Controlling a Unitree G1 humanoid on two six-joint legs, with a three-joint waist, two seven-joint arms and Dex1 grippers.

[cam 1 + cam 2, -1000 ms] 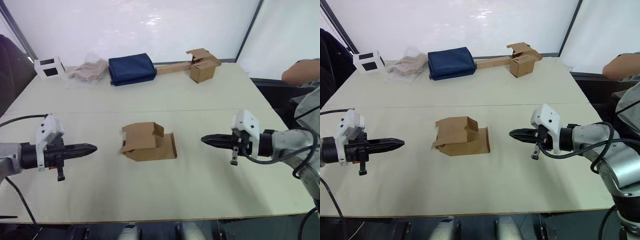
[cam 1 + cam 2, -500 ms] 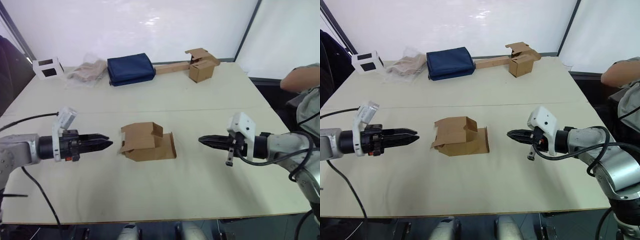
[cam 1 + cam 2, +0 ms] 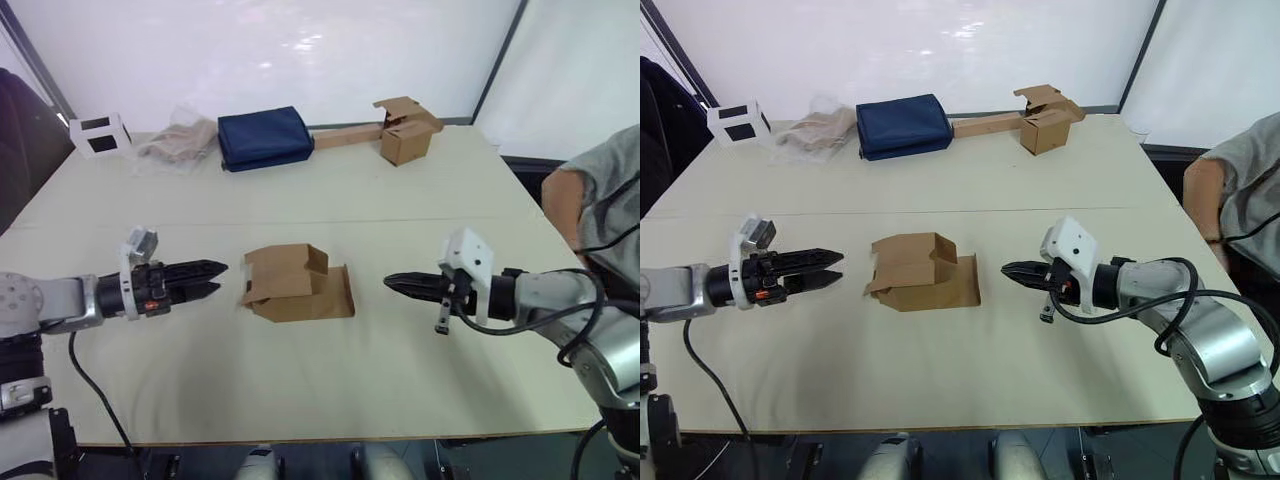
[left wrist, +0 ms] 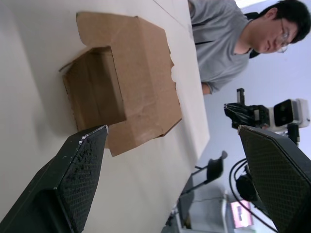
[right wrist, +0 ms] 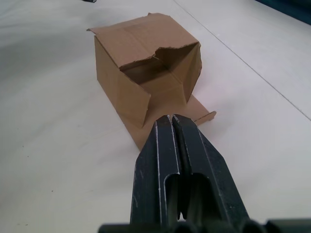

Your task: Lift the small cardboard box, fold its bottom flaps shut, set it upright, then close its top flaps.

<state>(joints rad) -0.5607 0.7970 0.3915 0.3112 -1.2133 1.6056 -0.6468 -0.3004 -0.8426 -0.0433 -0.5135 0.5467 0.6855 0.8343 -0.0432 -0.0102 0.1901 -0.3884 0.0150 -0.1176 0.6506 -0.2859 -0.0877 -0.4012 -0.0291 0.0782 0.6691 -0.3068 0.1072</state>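
Your small cardboard box (image 3: pixel 295 284) lies on its side at the centre of the frame on the desk (image 3: pixel 350 190), open ends facing sideways, one flap (image 3: pixel 341 291) flat on the desk toward the right. Your left hand (image 3: pixel 214 279) sits just left of the box, fingers apart, not touching it. Your right hand (image 3: pixel 392 283) is right of the box, near the flat flap, fingers pressed together. A person in a grey shirt (image 3: pixel 600 200) sits at the right edge.
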